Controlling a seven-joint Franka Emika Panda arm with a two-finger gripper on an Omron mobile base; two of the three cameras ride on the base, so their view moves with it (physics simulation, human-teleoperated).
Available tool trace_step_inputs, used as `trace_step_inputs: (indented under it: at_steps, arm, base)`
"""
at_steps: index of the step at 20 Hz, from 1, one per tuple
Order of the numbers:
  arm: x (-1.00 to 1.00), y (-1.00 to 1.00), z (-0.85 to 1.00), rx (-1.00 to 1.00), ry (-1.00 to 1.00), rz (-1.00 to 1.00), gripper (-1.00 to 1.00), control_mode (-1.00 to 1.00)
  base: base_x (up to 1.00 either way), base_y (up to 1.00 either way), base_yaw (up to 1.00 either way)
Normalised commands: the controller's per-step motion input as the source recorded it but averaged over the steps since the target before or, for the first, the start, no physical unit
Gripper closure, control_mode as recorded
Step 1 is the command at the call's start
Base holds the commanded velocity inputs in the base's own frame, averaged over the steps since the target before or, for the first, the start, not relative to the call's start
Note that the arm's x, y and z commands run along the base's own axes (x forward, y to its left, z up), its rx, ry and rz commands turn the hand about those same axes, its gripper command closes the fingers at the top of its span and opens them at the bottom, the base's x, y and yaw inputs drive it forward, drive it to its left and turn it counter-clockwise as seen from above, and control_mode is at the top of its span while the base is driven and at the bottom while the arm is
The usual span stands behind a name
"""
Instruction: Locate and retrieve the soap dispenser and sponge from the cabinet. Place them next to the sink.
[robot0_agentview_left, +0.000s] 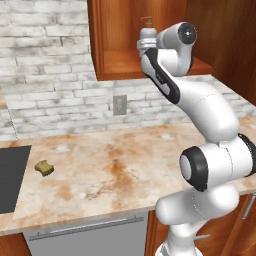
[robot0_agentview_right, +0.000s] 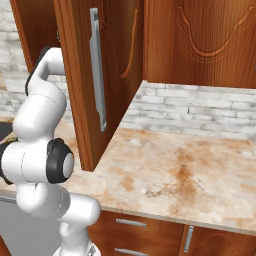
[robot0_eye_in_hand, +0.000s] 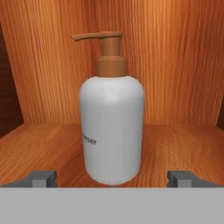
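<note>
From the hand view I saw the soap dispenser (robot0_eye_in_hand: 113, 131) standing upright on the shelf board of the cabinet (robot0_eye_in_hand: 175, 65), its tan pump nozzle pointing to the left of that view and a small line of dark print low on its pale body. The pincer (robot0_eye_in_hand: 113, 179) was spread wide, one dark finger tip (robot0_eye_in_hand: 41, 178) on each side of the bottle's base with clear wood showing between each tip and the bottle; it had hold of nothing.

In the left base view I noted the arm reaching up into the open cabinet (robot0_agentview_left: 120, 65), with the soap dispenser (robot0_agentview_left: 147, 31) visible just above the wrist, inside the compartment over the shelf board. The sponge (robot0_agentview_left: 44, 168) lay on the marbled surface (robot0_agentview_left: 115, 175), just beside the dark sink (robot0_agentview_left: 12, 175) but apart from its edge. A wall outlet (robot0_agentview_left: 119, 105) sat in the white brick backsplash below the cabinet. A grey drawer front (robot0_agentview_left: 87, 235) with a metal handle ran under the surface.

In the right base view I recorded the cabinet door (robot0_agentview_right: 100, 75) swung open, its long grey handle facing the camera, with the arm's upper links passing behind it.
</note>
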Motion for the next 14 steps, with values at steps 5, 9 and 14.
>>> trace_step_inputs:
  at_steps: [5,9,14]
  arm:
    - [0.31,0.01,-0.09,-0.03,0.0,0.01,-1.0,-1.0]
    - [0.35,0.05,-0.09,-0.03,0.0,0.0,-1.0,-1.0]
    - [0.35,0.03,-0.06,0.0,0.01,0.0,-1.0,-1.0]
  base:
    - [0.0,0.0,0.0]
    - [0.0,0.0,0.0]
    - [0.0,0.0,0.0]
